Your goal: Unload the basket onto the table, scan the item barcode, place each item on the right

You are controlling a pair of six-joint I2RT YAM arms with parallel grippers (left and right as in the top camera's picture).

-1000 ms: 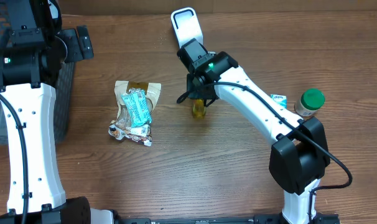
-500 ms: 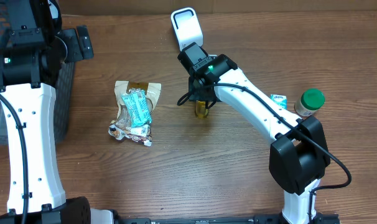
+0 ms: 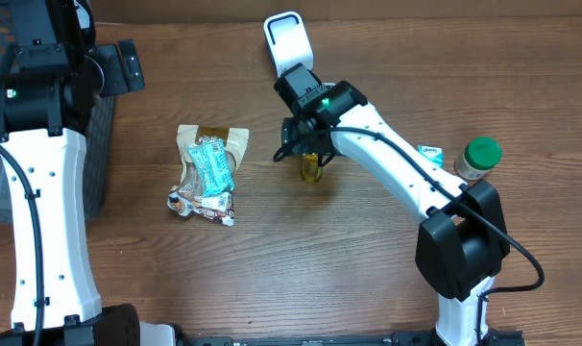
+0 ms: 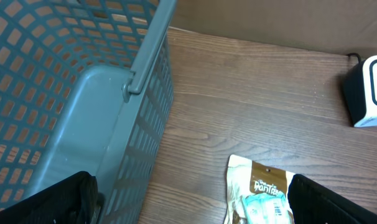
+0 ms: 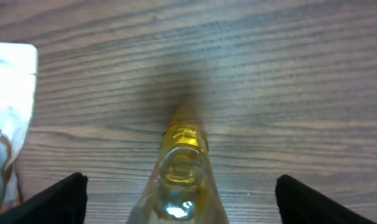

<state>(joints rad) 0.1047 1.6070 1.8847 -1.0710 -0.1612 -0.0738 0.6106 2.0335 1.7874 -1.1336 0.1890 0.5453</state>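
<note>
1. Left gripper (image 4: pixel 188 186): jaws spread wide, holding nothing, beside the basket (image 4: pixel 145 93) wall.
2. Snack pouch (image 3: pixel 210 168): flat on the table, at 9 o'clock from the yellow bottle (image 3: pixel 312 170).
3. Right gripper (image 5: pixel 181 180): jaws spread wide, flanking the bottle, fingers clear of it.
4. Bottle: on the table, at 6 o'clock from the white scanner (image 3: pixel 285 38).
</note>
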